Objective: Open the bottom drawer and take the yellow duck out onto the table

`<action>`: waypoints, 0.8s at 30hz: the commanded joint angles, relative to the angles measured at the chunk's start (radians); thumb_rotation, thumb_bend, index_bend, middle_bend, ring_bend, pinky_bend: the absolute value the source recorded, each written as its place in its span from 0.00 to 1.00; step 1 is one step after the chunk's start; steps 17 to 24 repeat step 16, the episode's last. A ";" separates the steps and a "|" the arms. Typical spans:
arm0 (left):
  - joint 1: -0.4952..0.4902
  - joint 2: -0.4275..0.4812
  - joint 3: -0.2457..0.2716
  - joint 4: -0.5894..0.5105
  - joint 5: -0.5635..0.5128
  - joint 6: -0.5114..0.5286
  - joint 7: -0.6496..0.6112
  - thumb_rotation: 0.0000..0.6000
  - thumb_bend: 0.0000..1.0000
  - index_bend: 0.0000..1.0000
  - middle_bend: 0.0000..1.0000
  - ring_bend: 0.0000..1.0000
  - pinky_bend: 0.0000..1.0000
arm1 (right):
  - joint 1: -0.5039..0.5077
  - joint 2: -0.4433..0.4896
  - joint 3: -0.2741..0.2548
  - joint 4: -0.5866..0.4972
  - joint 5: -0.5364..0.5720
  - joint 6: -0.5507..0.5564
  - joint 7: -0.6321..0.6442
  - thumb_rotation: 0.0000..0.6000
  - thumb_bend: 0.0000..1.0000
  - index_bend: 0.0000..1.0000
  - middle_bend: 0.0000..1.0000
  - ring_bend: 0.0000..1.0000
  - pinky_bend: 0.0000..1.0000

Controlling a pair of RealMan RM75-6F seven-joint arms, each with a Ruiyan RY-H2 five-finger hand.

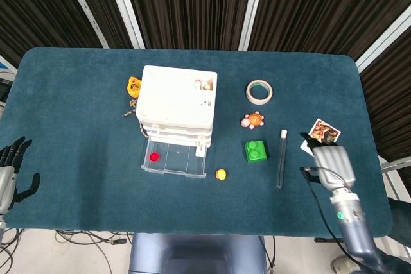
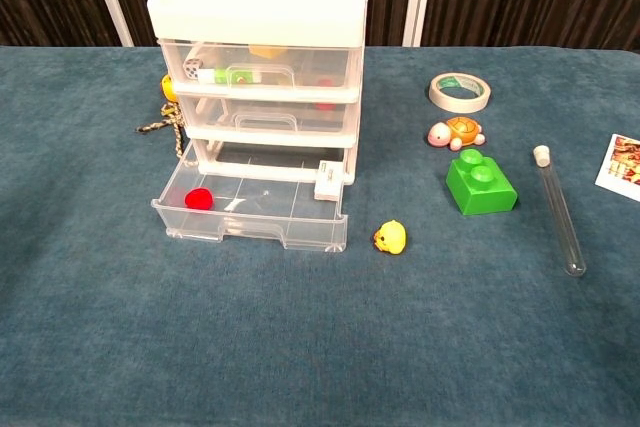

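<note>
The white drawer unit stands left of the table's middle with its bottom drawer pulled out; a red ball lies inside it. The yellow duck sits on the blue cloth just right of the drawer's front corner. My right hand hovers far to the right near the table's edge, fingers loosely apart and holding nothing. My left hand rests at the left edge of the head view, fingers spread. Neither hand shows in the chest view.
A green brick, a toy turtle, a tape roll and a glass tube lie right of the drawers. A photo card lies by my right hand. An orange toy sits at the left side of the unit.
</note>
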 commanded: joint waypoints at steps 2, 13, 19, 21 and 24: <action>0.002 -0.004 -0.002 0.002 0.003 0.010 0.007 1.00 0.48 0.06 0.00 0.00 0.00 | -0.170 -0.043 -0.078 0.143 -0.199 0.185 0.163 1.00 0.20 0.13 0.26 0.37 0.34; 0.004 -0.010 -0.004 0.010 0.015 0.025 0.019 1.00 0.48 0.06 0.00 0.00 0.00 | -0.272 -0.114 -0.088 0.265 -0.256 0.224 0.120 1.00 0.18 0.03 0.16 0.26 0.27; 0.003 -0.010 -0.004 0.012 0.018 0.026 0.020 1.00 0.48 0.06 0.00 0.00 0.00 | -0.278 -0.128 -0.076 0.282 -0.261 0.218 0.079 1.00 0.18 0.03 0.15 0.26 0.27; 0.003 -0.010 -0.004 0.012 0.018 0.026 0.020 1.00 0.48 0.06 0.00 0.00 0.00 | -0.278 -0.128 -0.076 0.282 -0.261 0.218 0.079 1.00 0.18 0.03 0.15 0.26 0.27; 0.003 -0.010 -0.004 0.012 0.018 0.026 0.020 1.00 0.48 0.06 0.00 0.00 0.00 | -0.278 -0.128 -0.076 0.282 -0.261 0.218 0.079 1.00 0.18 0.03 0.15 0.26 0.27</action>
